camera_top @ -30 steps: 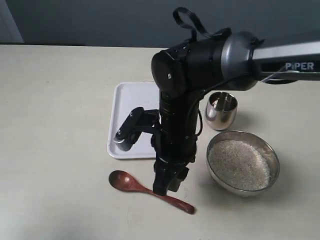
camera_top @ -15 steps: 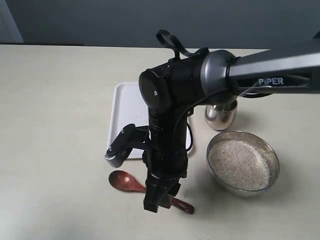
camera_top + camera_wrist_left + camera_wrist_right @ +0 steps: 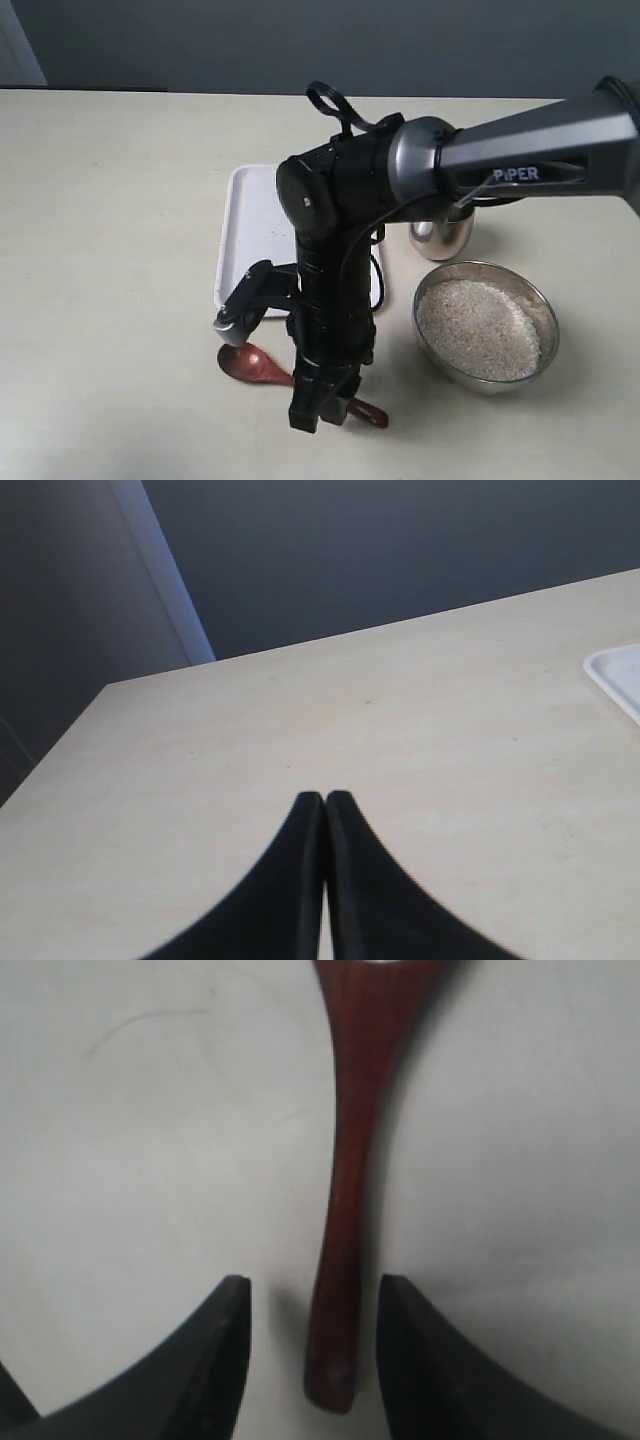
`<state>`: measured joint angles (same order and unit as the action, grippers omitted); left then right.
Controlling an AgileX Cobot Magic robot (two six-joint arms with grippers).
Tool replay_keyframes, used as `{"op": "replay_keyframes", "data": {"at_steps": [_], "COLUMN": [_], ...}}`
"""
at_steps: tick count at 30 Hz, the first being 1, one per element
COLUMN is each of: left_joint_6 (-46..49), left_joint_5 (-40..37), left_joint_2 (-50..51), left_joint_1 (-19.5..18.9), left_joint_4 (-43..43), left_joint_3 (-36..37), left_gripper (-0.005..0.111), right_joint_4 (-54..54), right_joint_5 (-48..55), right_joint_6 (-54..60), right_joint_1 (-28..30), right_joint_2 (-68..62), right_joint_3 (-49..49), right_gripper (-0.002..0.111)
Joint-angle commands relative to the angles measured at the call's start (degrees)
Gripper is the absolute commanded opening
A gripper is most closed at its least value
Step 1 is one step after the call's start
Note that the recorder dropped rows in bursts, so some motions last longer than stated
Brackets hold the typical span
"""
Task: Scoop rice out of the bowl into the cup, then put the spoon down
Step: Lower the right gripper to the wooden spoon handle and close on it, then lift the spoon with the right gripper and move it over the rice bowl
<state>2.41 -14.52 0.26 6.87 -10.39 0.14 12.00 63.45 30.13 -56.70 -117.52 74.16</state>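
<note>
The dark reddish-brown spoon lies on the table in front of the tray, its handle end pointing toward the bowl. My right gripper reaches down over that handle. In the right wrist view the right gripper is open, one finger on each side of the spoon handle's end, with gaps on both sides. The steel bowl holds white rice. The steel cup stands behind it, partly hidden by the arm. My left gripper is shut and empty over bare table.
A white tray lies behind the spoon, partly covered by the right arm; its corner shows in the left wrist view. The right arm's black wrist and camera mount hang over the tray's front edge.
The right arm has come down and toward the table's front edge. Its open jaws now straddle the end of the spoon's handle. The spoon, bowl and cup have not moved.
</note>
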Motion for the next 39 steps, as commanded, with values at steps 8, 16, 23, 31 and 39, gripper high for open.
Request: {"op": "replay_keyframes", "data": {"at_steps": [8,16,23,31,39], "left_joint_6": [-0.4,-0.4,-0.4,-0.4,-0.4], "left_joint_5": [0.8,0.8,0.8,0.8,0.8], "left_joint_2": [-0.3,-0.3,-0.3,-0.3,-0.3], "left_joint_1": [0.0,0.0,0.0,0.0,0.0], "left_joint_4": [0.2,0.2,0.2,0.2,0.2], "left_joint_3": [-0.1,-0.1,-0.1,-0.1,-0.1], "left_gripper": [0.001,0.001,0.001,0.001,0.001], "right_joint_4": [-1.6,-1.6,-1.6,-11.7,-43.1], "right_joint_5": [-1.1,0.1,4.0,3.7,6.5], "right_joint_6": [-0.1,-0.1,-0.2,-4.9,-18.5], "right_joint_1": [0.1,0.1,0.1,0.1,0.1], "right_joint_2": [-3.5,-3.9,-3.3,6.4,19.2], "right_joint_3": [-0.2,-0.2,-0.2,-0.2,-0.2], "right_gripper": [0.041,0.0,0.0,0.0,0.0]}}
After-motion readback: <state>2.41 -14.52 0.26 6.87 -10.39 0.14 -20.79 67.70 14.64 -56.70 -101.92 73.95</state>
